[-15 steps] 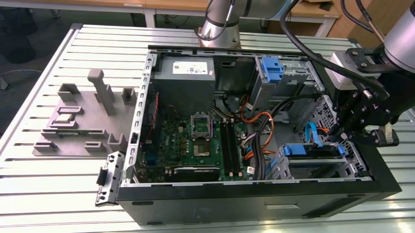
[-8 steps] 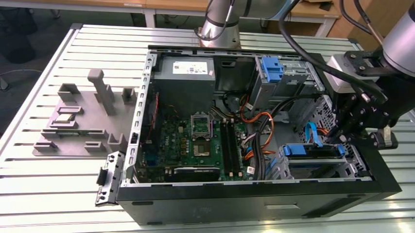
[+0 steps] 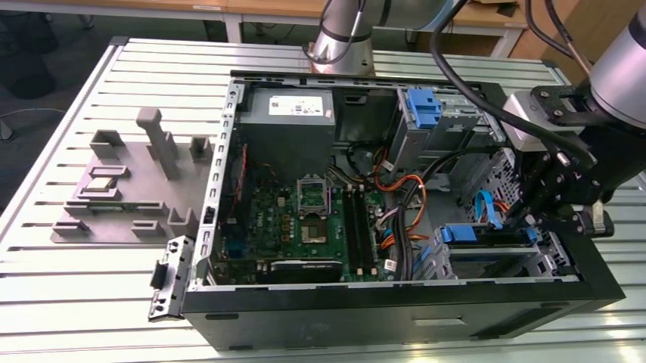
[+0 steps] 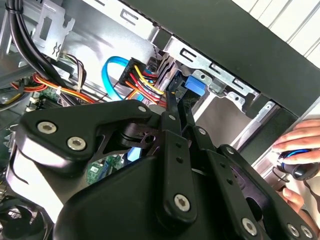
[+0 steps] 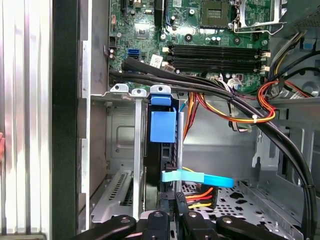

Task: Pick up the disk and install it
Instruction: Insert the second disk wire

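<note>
Disk (image 5: 162, 127): stands on edge in the drive cage (image 5: 122, 150), looks mostly installed.
Gripper (image 5: 172, 210): narrow, fingers pinch the disk's edge.
Left: let go.

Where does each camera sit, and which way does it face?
Exterior view: off the arm, above the table, looking down into the open case; the arm and gripper show at that view's right.
First wrist view: on the arm, looking past the gripper into the drive bay and at the motherboard.
Second wrist view: on the arm behind the gripper, facing the bay; a person's hand shows outside the case.
Shared: both wrist views show the blue latch.
</note>
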